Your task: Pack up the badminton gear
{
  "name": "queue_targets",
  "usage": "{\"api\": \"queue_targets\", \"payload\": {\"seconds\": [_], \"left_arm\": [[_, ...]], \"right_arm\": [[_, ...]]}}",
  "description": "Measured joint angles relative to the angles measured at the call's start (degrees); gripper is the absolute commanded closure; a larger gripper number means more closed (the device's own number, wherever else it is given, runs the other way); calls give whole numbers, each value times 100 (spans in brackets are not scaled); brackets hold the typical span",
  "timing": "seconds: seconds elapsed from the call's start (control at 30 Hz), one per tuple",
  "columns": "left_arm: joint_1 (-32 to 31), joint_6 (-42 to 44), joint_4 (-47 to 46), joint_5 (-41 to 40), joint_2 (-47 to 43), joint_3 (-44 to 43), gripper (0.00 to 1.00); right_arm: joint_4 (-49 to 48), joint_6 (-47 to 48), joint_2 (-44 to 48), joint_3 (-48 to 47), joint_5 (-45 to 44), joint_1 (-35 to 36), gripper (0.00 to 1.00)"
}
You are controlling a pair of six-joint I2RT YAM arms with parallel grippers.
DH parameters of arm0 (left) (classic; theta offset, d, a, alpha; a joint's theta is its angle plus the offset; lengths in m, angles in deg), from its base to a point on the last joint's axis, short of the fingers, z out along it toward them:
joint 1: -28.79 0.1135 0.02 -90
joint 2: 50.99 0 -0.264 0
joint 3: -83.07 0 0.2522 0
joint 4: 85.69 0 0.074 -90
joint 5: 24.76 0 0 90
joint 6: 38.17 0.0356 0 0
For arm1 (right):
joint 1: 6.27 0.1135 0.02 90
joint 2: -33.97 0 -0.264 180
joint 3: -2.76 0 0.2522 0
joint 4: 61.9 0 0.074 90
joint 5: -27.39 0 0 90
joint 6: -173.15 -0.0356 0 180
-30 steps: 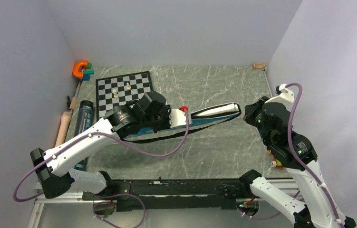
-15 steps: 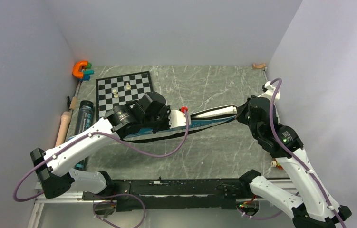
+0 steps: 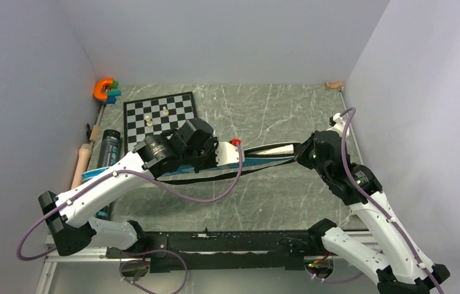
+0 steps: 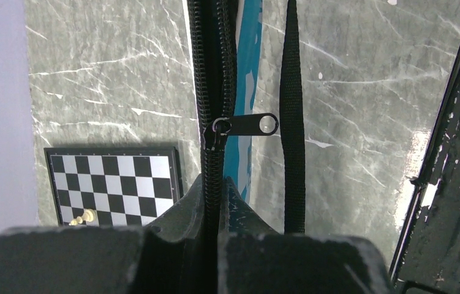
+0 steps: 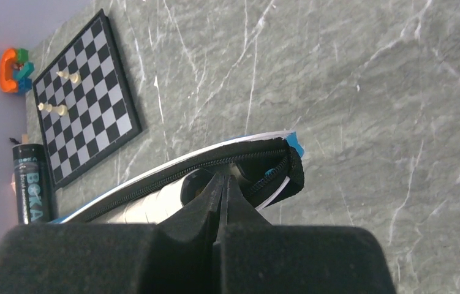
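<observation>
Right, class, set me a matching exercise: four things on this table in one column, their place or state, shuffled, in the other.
1 orange clamp
2 chessboard
3 black tube
4 left gripper

a shut on the zip edge of the blue bag
b far left corner
c carries pale pieces
d lying by the left wall

Pairs: 1-b, 2-c, 3-d, 4-a

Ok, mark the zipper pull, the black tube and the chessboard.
zipper pull (image 4: 247,124): left wrist view, middle of the flat tab.
black tube (image 5: 30,185): right wrist view, lettered side of the body.
chessboard (image 3: 177,113): top view, bare squares near its right edge.
</observation>
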Motion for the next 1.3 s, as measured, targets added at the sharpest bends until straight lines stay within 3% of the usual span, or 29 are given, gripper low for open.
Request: {"api": "queue_targets", "payload": {"seconds": [0.2,0.5,0.8,1.23,1.3], "left_arm": [[2,2,46,-2,7,0,100],[-13,0,-282,111,7,0,100],[-13,0,-297,96,7,0,100],[-13,2,-269,72,7,0,100],[-13,2,-273,72,7,0,100]], "right_arm": [[219,-63,-59,-96,-50,-7,98],[737,435,-92,-1491,-612,-42,94],[684,516,24,-1392,-151,-48,100],[212,361,-378,-579,695,-46,100],[271,389,-380,-632,629,-46,88]]}}
